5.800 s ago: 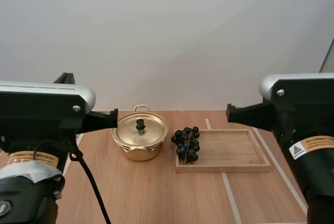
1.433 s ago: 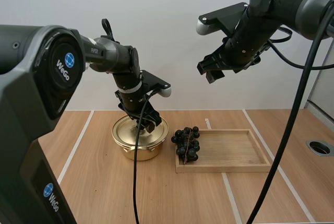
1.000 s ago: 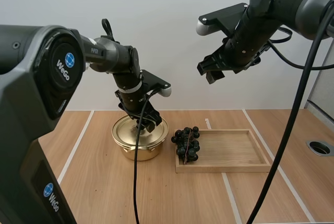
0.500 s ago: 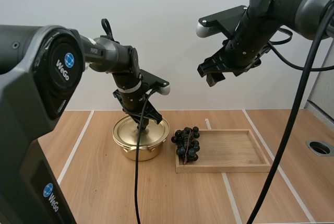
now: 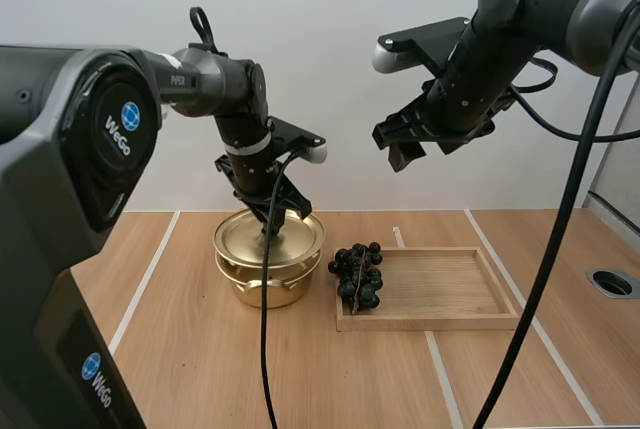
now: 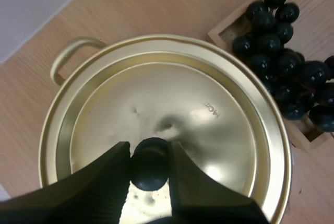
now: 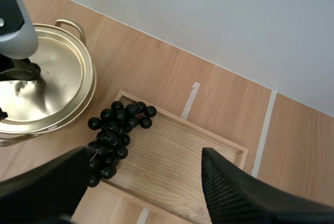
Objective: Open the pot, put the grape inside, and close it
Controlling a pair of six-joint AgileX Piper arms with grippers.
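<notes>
Left pincer (image 6: 150, 165): closed on the black knob (image 6: 150, 157) at the middle of the gold lid (image 6: 198, 114), one finger on each side of it.
Lid: held just above the pot (image 5: 262, 287), slightly tilted and covering its mouth.
Pot: gold, with two handles, standing on the worktop (image 5: 200, 369) just beside the tray. The lid hides its inside, so I cannot tell what it holds.
Grapes (image 5: 358, 271): a dark bunch lying at the end of the tray nearest the pot, not yet inside the pot.
Tray (image 5: 450, 289): wooden and shallow. It holds the grapes at one end and bare wood elsewhere.
Right pincer (image 5: 410, 144): open, fingers wide apart, gripping nothing. It hangs high over the tray, well apart from the grapes.
Risk, slipping lid: the knob is small and round, so a swing or tilt could let it roll out of the grip. The lid would probably drop onto the pot or the worktop.
Risk, knocked pot: the lid hangs close to the rim. Moving sideways before rising could catch the rim and push the pot against the tray.
Risk, grapes: the lid may sweep the nearby bunch if carried toward the tray. A loose pinch by the right pincer could pull off single grapes.
</notes>
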